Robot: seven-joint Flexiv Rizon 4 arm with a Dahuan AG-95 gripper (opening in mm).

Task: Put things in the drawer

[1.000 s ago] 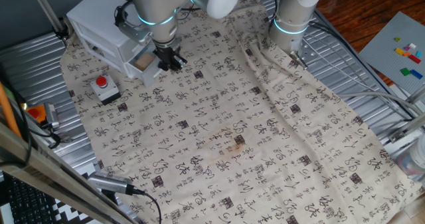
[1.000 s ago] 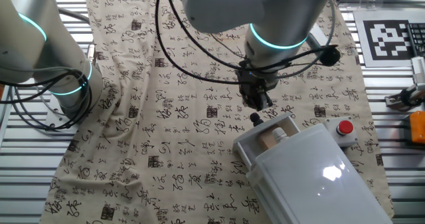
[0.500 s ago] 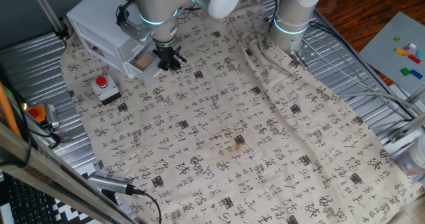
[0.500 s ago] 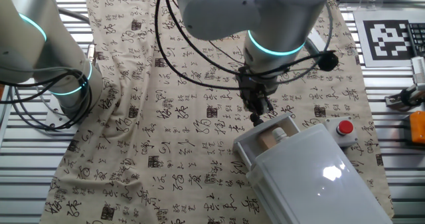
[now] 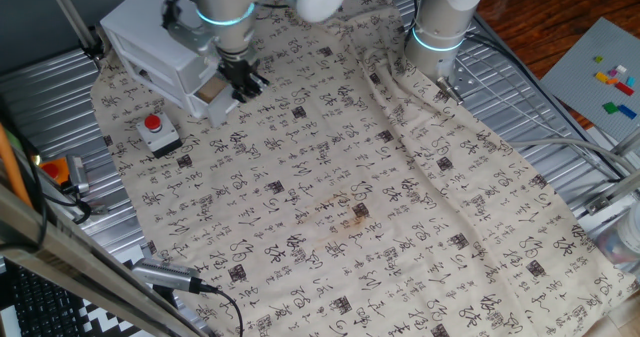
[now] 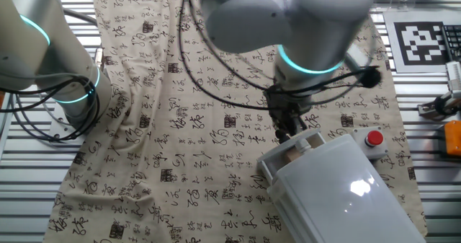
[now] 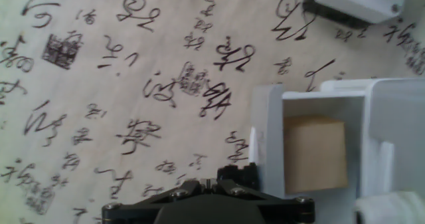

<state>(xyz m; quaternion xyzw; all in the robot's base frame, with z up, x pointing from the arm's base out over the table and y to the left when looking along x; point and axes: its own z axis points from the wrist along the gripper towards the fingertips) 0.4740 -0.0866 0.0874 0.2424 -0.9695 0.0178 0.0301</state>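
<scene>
Block location: the tan block lies inside the drawer, on the tray floor, centre-right of the hand view; it also shows as a tan patch in the drawer mouth upper left in one fixed view.
Drawer state: pulled partly out of the white cabinet; judged not yet pushed home.
Gripper position: gripper sits just outside the drawer's front wall, upper left of one fixed view; in the other fixed view the gripper hangs right at the front lip, right of centre.
Gripper state: holds nothing; the hand view's bottom edge shows the fingers drawn together with no gap.
Key relation: in the hand view the drawer front runs top to bottom, just right of the gripper's line; the block lies further right, behind that wall.
Judgement: the coming move looks like a push on the front wall toward the cabinet, so contact should be square on the wall, not its corner.
Hand view only: block's place within the tray.
Fixed views only: most of the cabinet body, red button on the box beside the cabinet.
Contact: cannot tell whether gripper touches the wall.
</scene>
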